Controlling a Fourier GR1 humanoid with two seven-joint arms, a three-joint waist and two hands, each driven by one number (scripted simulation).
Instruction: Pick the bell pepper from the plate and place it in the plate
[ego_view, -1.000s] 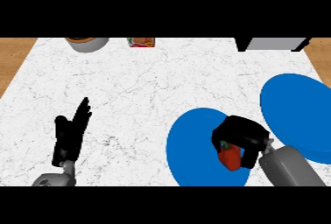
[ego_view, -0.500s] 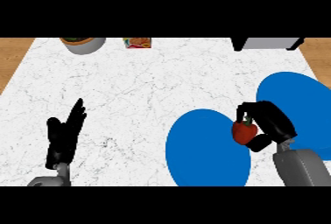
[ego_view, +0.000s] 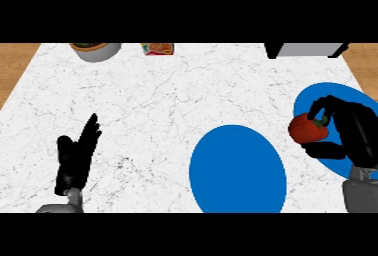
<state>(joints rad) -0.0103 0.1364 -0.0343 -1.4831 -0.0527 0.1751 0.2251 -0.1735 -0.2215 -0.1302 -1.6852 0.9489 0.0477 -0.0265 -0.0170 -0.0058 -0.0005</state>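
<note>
**Operator:** Where does the bell pepper stand, and how is it held?

**Inspector:** You have the bell pepper in your right hand; the fingers curl over its top and the thumb closes beneath it. It sits at the left rim of the far plate, overlapping that rim, and well to the right of the near plate, which carries nothing. I cannot tell whether it is lifted or resting on the rim.

**Operator:** How do you judge it will handle?

**Inspector:** I judge it light and hollow, with a smooth, waxy skin that can slide under your fingers. It is rounded, so it may roll if set down on its side. You hold it across the body, top and underside opposed; that looks the sound place. The stem at the crown is too small to trust.

**Operator:** Anything in the way?

**Inspector:** Nothing lies between the pepper and the middle of the far plate. Beyond that plate's far edge stands a grey box; well to its left, along the counter's back, a small packet and a grey pot. None crowds the placement. Your left hand rests open, fingers up, far to the left of both plates.
</note>
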